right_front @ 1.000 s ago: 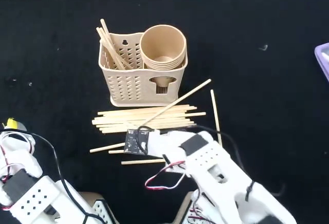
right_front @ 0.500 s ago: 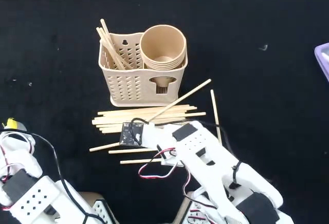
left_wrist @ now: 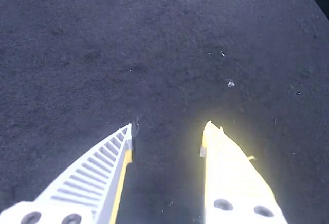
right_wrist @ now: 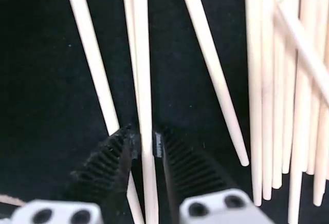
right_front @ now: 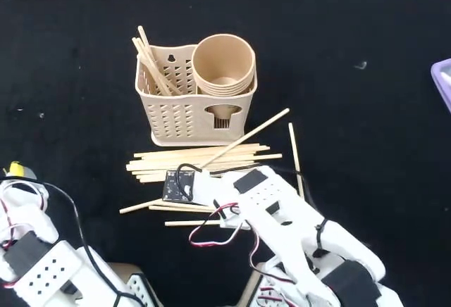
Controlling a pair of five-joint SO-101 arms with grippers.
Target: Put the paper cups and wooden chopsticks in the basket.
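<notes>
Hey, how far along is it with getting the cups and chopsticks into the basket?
Done: the stacked cups and a few chopsticks stand in the basket. In hand: the right gripper pinches one loose chopstick lying on the table. Left: the pile of chopsticks in front of the basket, plus scattered ones nearby.

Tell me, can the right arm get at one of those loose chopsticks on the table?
Likely yes: the right gripper has its fingers either side of one chopstick lying flat on the table, nothing over it.
</notes>
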